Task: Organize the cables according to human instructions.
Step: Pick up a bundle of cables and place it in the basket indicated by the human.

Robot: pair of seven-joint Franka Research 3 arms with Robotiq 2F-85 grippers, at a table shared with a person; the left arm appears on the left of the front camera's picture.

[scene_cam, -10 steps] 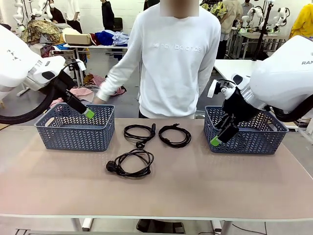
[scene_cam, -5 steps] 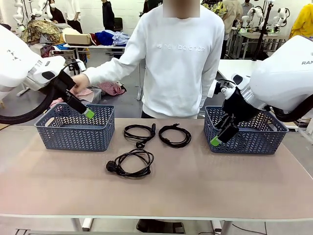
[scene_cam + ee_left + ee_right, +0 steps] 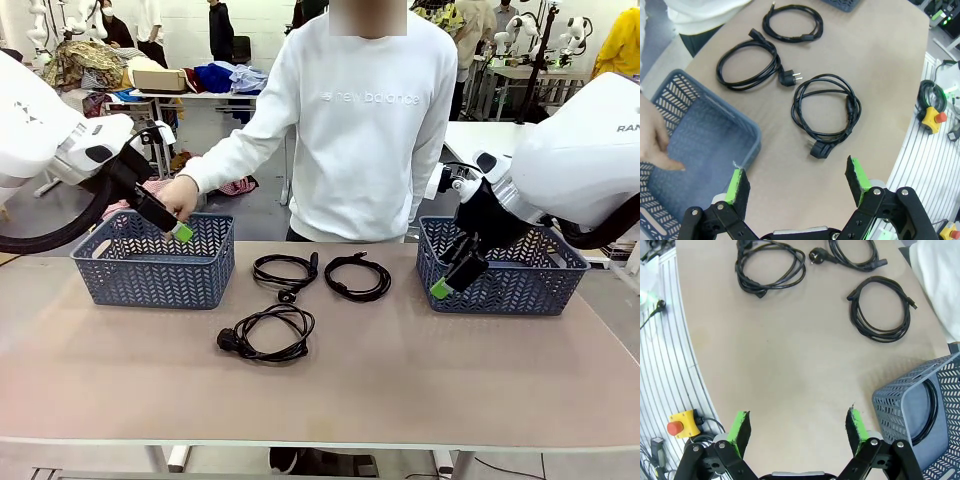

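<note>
Reads plain black on the near-edge cable (image 3: 266, 333), left far cable (image 3: 285, 272), right far cable (image 3: 357, 276) and basket cable (image 3: 937, 410). Slate blue, in open herringbone lattice, on the left basket (image 3: 150, 265) and right basket (image 3: 505, 285). Matte beige over the table (image 3: 400, 370). Black with bright green pads (image 3: 737, 182) on the left gripper (image 3: 796, 177) and right gripper (image 3: 797, 422). White sweatshirt (image 3: 365, 150), faint pale chest lettering. Yellow emergency stop (image 3: 682, 419), red button.

Three cables (image 3: 228, 343) lie between the left basket (image 3: 150, 275) and right basket (image 3: 520, 290).
</note>
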